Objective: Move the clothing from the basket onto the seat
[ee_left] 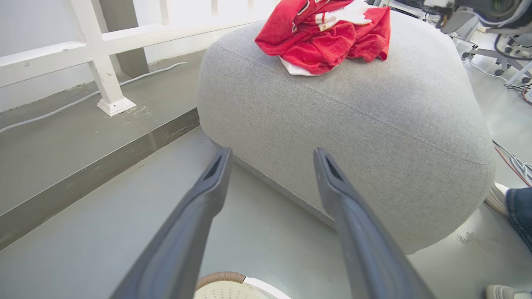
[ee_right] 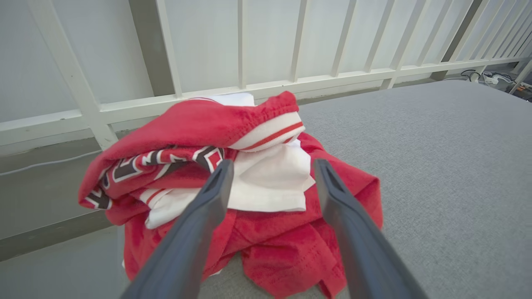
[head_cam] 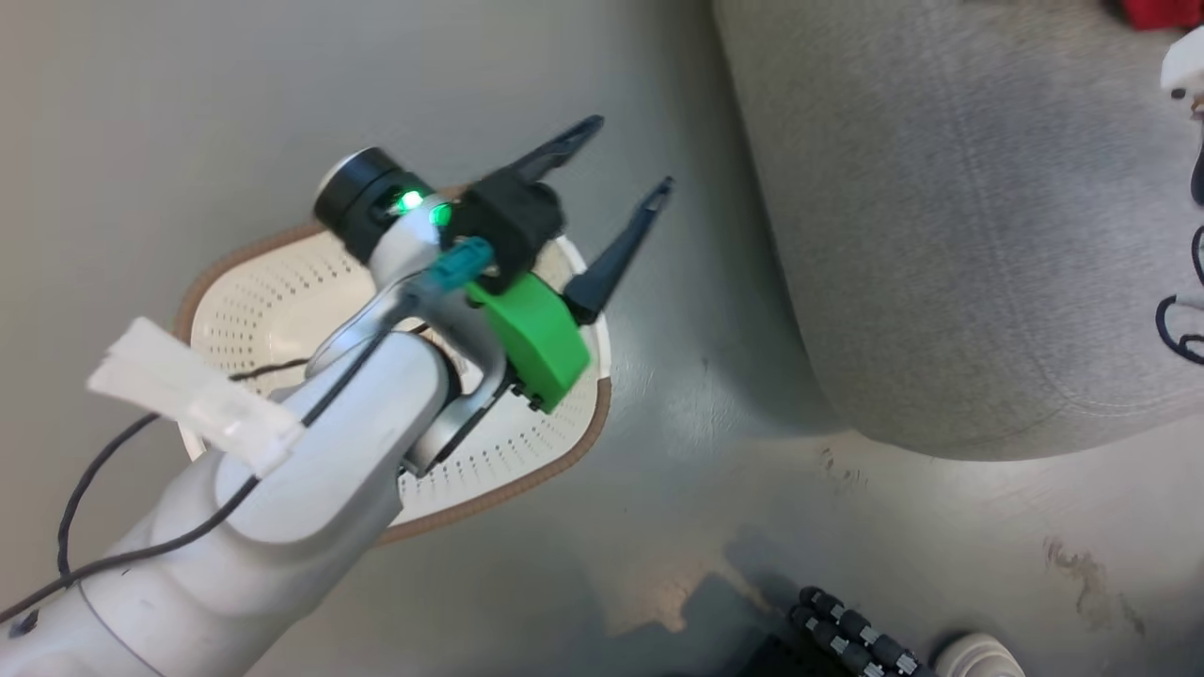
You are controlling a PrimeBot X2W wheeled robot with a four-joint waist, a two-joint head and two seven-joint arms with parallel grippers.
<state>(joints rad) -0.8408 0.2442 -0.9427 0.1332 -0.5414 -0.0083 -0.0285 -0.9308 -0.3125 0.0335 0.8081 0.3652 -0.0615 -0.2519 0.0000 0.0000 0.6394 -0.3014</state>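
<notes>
The clothing (ee_right: 232, 182), a crumpled heap of red garments with white trim and dark lettering, lies on the grey seat (ee_right: 436, 166) near its edge. My right gripper (ee_right: 272, 174) hovers just above the heap, open, holding nothing. In the left wrist view the clothing (ee_left: 328, 37) sits on top of the seat (ee_left: 353, 124). My left gripper (head_cam: 632, 152) is open and empty above the far rim of the basket (head_cam: 555, 470), pointing toward the seat (head_cam: 941, 235). The basket's perforated inside is bare where my arm does not cover it.
A white railing (ee_right: 249, 87) stands behind the seat, with a low step (ee_left: 104, 166) in the grey floor in front of it. A person's shoe and trouser leg (ee_left: 515, 207) are at the seat's right end in the left wrist view. Cables (ee_left: 515, 162) lie there too.
</notes>
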